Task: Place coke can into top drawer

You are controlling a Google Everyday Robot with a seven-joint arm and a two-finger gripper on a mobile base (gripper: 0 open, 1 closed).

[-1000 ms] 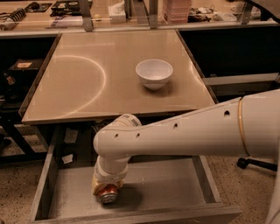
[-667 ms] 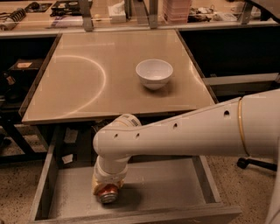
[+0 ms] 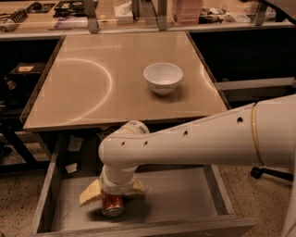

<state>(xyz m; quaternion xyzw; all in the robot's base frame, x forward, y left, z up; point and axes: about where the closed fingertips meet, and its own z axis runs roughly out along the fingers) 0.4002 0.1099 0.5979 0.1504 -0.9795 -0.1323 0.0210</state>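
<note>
The coke can [image 3: 112, 206], red-orange with a silver end, lies on its side in the open top drawer [image 3: 185, 194], left of its middle, and seems to rest on the grey bottom. My gripper [image 3: 113, 198] points straight down over the can. Its tan fingers [image 3: 90, 193] are spread to either side of the can, wider than the can, so the gripper is open. The white wrist hides the can's far end.
A white bowl [image 3: 163, 77] stands on the tan table top [image 3: 92, 92] above the drawer. My white arm [image 3: 208, 139] reaches across the drawer's right half from the right. A cluttered counter [image 3: 138, 14] runs along the back.
</note>
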